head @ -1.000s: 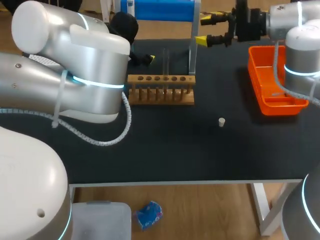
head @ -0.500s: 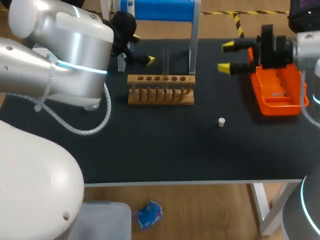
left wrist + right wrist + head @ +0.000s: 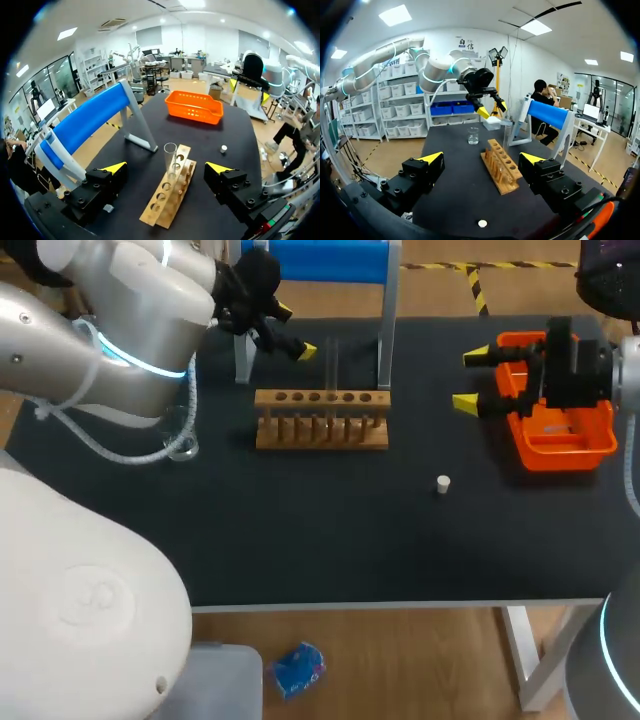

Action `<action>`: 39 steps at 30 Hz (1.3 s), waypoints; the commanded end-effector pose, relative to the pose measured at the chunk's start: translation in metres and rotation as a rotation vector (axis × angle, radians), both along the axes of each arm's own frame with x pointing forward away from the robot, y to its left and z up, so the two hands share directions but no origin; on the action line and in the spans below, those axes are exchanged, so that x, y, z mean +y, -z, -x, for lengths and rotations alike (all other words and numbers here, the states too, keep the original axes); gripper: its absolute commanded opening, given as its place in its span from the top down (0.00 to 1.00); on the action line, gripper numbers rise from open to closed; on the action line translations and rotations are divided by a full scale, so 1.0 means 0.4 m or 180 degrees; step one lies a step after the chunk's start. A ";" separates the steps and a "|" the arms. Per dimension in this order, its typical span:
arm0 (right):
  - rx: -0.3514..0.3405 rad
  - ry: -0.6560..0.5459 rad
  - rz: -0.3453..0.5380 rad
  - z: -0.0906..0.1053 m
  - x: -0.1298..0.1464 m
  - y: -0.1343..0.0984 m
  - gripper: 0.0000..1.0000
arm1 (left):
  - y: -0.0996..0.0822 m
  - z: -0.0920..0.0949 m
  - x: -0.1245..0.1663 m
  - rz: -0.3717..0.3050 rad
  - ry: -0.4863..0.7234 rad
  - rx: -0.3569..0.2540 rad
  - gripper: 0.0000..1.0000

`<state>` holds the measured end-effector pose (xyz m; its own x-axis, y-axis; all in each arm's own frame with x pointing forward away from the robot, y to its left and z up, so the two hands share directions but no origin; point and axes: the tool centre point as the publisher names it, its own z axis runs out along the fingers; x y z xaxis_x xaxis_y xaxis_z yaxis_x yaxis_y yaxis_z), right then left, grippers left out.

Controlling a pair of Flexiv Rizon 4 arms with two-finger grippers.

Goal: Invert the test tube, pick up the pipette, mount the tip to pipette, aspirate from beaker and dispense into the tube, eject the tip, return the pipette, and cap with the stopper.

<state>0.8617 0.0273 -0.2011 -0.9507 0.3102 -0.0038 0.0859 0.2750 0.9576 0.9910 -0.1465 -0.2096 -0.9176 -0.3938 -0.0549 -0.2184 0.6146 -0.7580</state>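
Head view: left gripper (image 3: 293,330), spread, has backed to 11 o'clock off the tube (image 3: 331,365), right gripper (image 3: 472,380), spread, swung to 3 o'clock; inversion looks done.

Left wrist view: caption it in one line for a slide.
Left gripper, jaws open, faces the test tube standing in the wooden rack, orange bin and stopper beyond.

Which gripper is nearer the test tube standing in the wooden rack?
Left. The left gripper hangs close behind the test tube; the right gripper is far off by the orange bin.
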 end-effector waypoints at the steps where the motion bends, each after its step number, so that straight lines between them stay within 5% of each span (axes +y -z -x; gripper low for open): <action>1: -0.0006 0.0011 0.0000 0.002 0.001 0.002 0.00 | -0.012 -0.005 0.007 0.0068 0.0508 0.0453 0.00; 16: 0.0096 0.0141 0.0009 0.019 -0.052 0.035 0.00 | 0.019 -0.064 0.006 0.0196 0.0257 0.0303 0.00; 31: 0.0324 0.0370 0.0046 0.067 -0.117 0.105 0.00 | 0.036 -0.055 -0.008 0.0147 0.0292 0.0180 0.00; 39: 0.0553 0.0491 0.0122 0.131 -0.161 0.177 0.00 | 0.047 -0.056 -0.023 0.0068 0.0344 0.0213 0.00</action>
